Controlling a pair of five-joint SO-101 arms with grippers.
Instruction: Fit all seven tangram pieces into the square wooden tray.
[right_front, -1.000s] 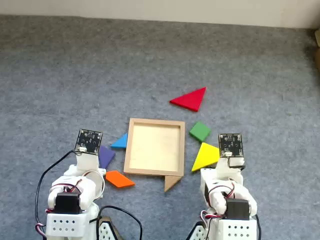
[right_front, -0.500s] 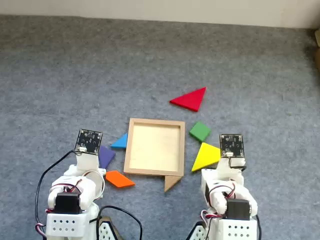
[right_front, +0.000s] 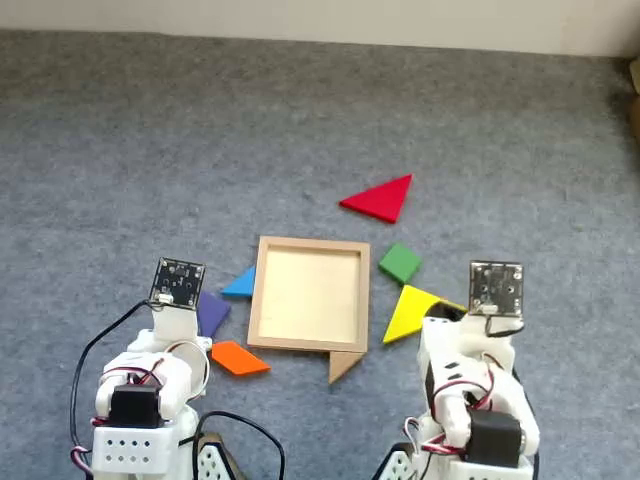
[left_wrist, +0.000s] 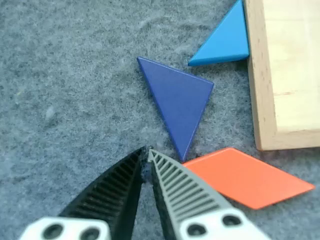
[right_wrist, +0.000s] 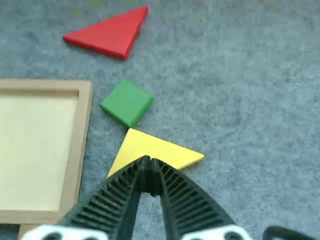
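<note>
Left gripper (left_wrist: 148, 155): jaws pressed together, nothing held, tips just beside the point of the dark blue triangle (left_wrist: 177, 97). The orange parallelogram (left_wrist: 247, 177) lies next to it, and the light blue triangle (left_wrist: 225, 42) sits against the outer wall of the square wooden tray (right_front: 312, 243). A tan triangle (right_front: 343, 365) sits at the tray's near corner and appears to touch it, though contact is not certain. Further right lie the yellow triangle (right_front: 405, 312), green square (right_front: 400, 263) and red triangle (right_front: 380, 198). Right gripper (right_wrist: 149, 167): jaws closed, holding nothing, over the yellow triangle's edge.

Assessment: this is the opening step, with no piece placed. The next move calls for parting the jaws and lowering onto a piece, probably the yellow one.

Count: one tray; seven pieces, all outside it: five triangles, one square, one parallelogram.
</note>
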